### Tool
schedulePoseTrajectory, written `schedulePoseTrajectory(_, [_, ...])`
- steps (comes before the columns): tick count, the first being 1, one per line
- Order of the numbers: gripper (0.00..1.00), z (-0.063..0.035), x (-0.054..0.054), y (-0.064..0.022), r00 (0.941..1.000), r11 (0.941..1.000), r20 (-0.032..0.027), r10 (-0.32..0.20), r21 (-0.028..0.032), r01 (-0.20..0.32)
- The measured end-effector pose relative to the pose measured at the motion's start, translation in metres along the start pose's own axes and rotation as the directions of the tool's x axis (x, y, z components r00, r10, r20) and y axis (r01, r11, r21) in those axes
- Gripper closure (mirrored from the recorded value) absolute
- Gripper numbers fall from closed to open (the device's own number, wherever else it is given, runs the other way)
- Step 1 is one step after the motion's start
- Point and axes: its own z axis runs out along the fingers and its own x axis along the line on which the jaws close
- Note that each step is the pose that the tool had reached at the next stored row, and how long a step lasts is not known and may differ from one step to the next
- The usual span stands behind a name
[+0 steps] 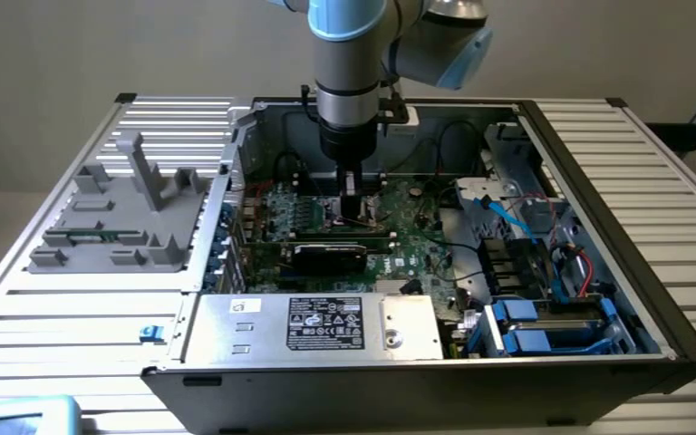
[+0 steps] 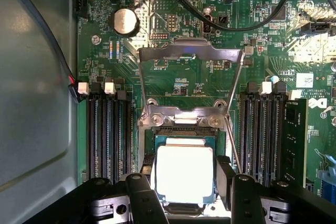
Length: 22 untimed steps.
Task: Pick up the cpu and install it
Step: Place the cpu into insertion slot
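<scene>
while the gripper (image 2: 185, 205) hangs low over the motherboard (image 2: 194, 85), its two black fingers (image 2: 143, 198) stand closed against opposite edges of the cpu (image 2: 185, 174), so the chip reads as gripped rather than loose. the cpu lies flat between them, metal lid up, directly over the socket (image 2: 181, 121); whether it is seated or a little above the contacts cannot be told. judgement on handling: the part is light, rigid and thin, with a smooth lid that offers little friction, so the hold belongs on the two side edges of the green substrate, never on the underside. it is fragile in that a tilt or sideways drag could harm the socket contacts, so a level attitude matters. just beyond the socket the load plate (image 2: 191, 52) stands swung open, and its thin lever (image 2: 233, 145) runs beside the socket's edge. memory slots (image 2: 107, 135) flank the socket on both sides, a coin cell (image 2: 125, 22) sits farther off, and black cables (image 2: 252, 24) cross the far part of the board. in the exterior view the arm (image 1: 348, 72) reaches down into the open computer case (image 1: 674, 299), just behind a black card (image 1: 342, 252). a silver box with a white label (image 1: 323, 324) sits at the near wall. the case rests on a slatted worktop (image 1: 70, 317), with a grey fixture (image 1: 119, 217) to the exterior view's left.
</scene>
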Motion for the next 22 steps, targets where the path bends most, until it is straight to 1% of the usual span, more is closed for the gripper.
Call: schedulePoseTrajectory(22, [0.45, 0.0027, -0.0002, 0.0016, 1.0000, 1.0000, 0.0002, 0.000, 0.0010, 0.000])
